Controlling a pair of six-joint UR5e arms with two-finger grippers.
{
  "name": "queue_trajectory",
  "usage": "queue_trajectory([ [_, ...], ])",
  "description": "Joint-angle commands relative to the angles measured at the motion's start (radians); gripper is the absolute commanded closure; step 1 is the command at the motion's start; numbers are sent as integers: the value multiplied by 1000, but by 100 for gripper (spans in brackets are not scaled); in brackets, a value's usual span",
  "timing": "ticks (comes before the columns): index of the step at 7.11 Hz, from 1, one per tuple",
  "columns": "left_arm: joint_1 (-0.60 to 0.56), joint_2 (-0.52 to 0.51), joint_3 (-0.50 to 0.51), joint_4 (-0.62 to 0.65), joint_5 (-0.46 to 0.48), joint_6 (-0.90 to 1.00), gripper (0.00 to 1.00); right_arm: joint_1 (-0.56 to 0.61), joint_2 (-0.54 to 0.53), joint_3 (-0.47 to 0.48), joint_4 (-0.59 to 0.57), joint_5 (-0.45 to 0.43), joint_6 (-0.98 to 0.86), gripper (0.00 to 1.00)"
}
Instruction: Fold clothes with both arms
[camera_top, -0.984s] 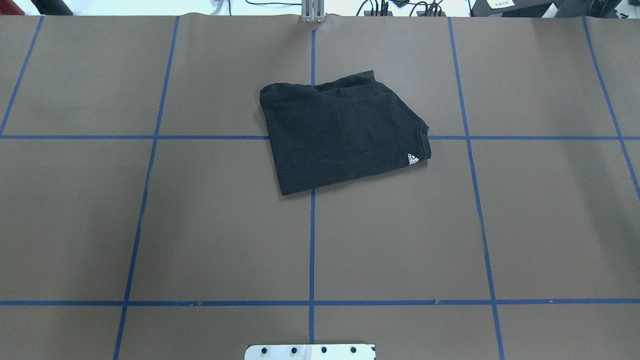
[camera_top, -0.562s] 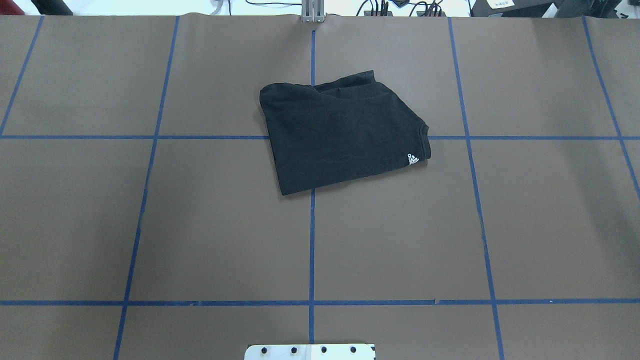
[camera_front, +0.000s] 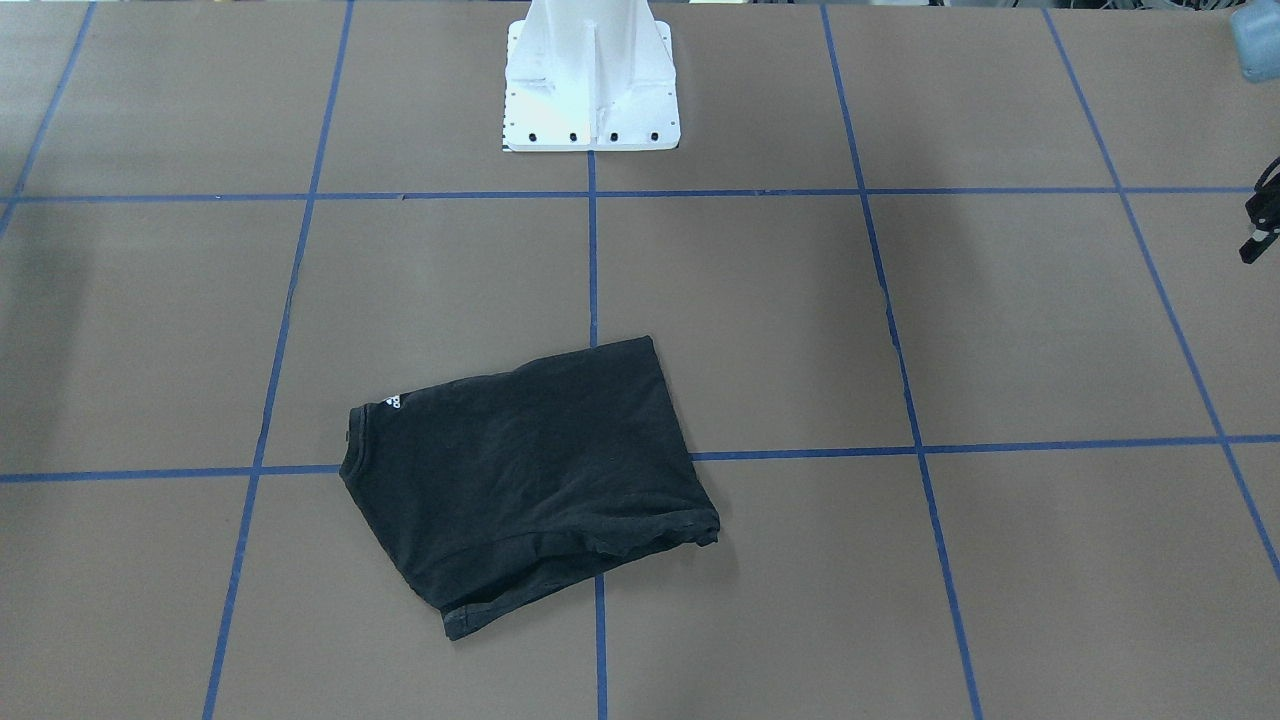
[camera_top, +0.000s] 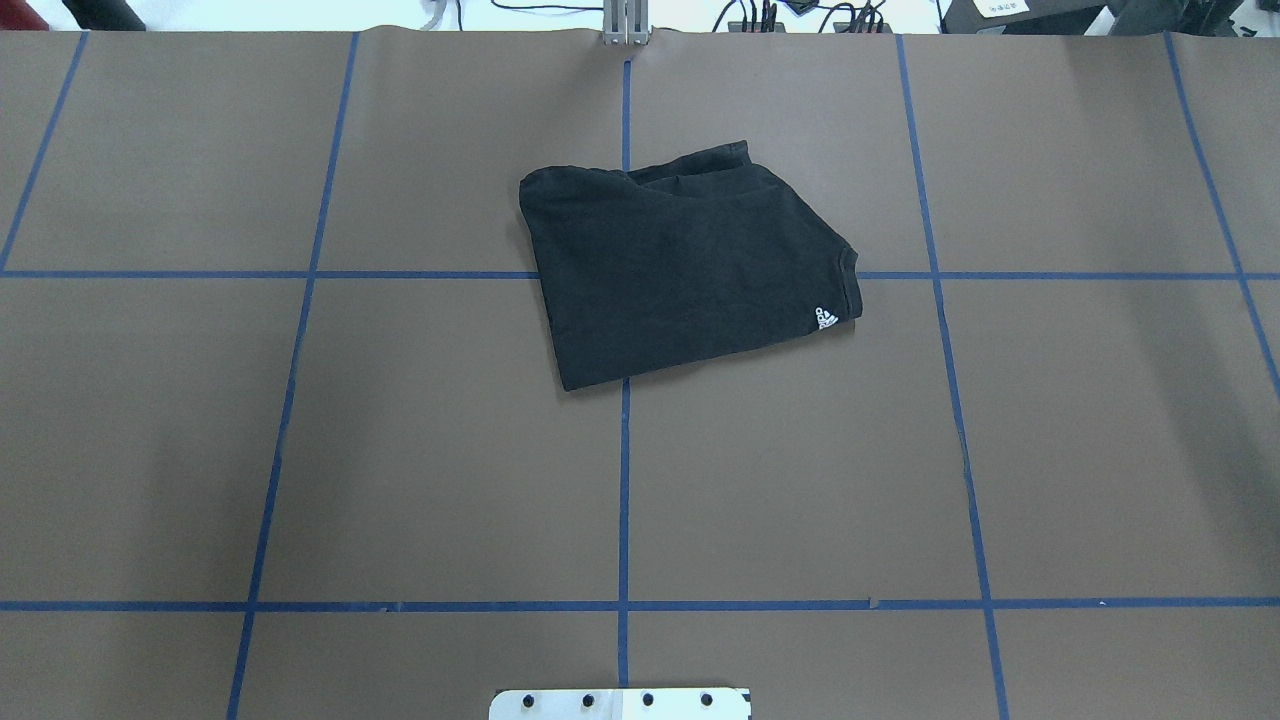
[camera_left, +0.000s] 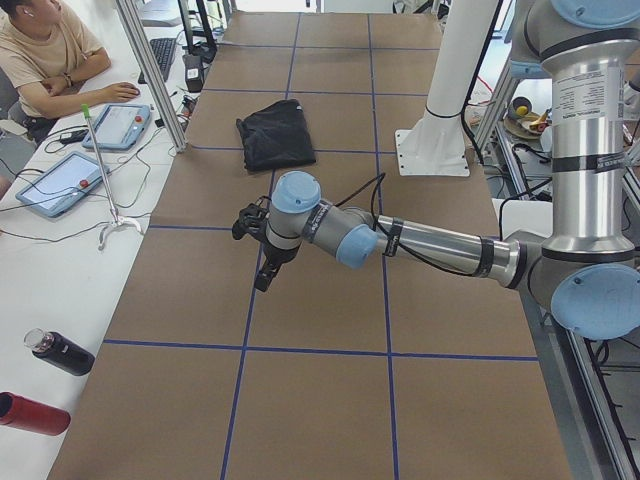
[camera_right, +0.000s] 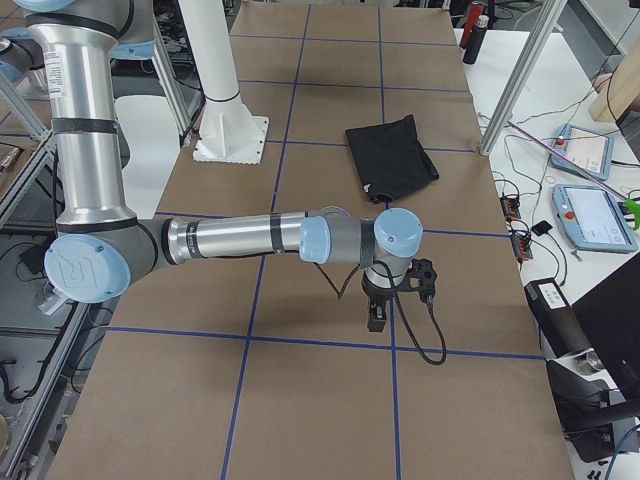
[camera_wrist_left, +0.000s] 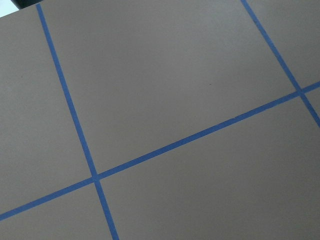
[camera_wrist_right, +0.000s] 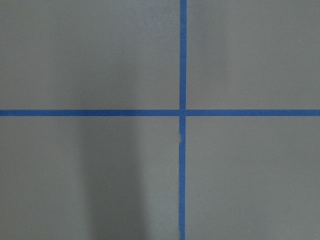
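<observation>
The clothes are one black T-shirt (camera_top: 680, 270), folded into a rough rectangle near the table's far middle, with a small white logo (camera_top: 826, 320) at its right corner. It also shows in the front-facing view (camera_front: 520, 470) and both side views (camera_left: 275, 135) (camera_right: 392, 158). Neither arm touches it. My left gripper (camera_left: 262, 278) hangs over bare table well away from the shirt; only a black sliver of it (camera_front: 1256, 222) shows at the front-facing view's edge. My right gripper (camera_right: 377, 318) hangs over the table's other end. Whether either is open or shut I cannot tell.
Brown table cover with a blue tape grid (camera_top: 624, 500). The white pedestal base (camera_front: 590, 90) stands at the robot's side. Along the far side are a person (camera_left: 40, 60) at a desk, tablets (camera_right: 590, 215), bottles (camera_left: 60, 352) and an aluminium post (camera_left: 150, 75).
</observation>
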Motion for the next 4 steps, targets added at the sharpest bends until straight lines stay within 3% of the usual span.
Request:
queue_trajectory([
  [1, -48, -29, 82, -5, -3, -1, 0, -5, -13, 44, 0, -4, 5, 0],
  [2, -49, -14, 64, -2, -43, 1, 0, -5, -37, 49, 1, 0, -2, 0],
  [4, -50, -25, 144, -7, -88, 2, 0, -3, -42, 79, 1, 2, 5, 0],
])
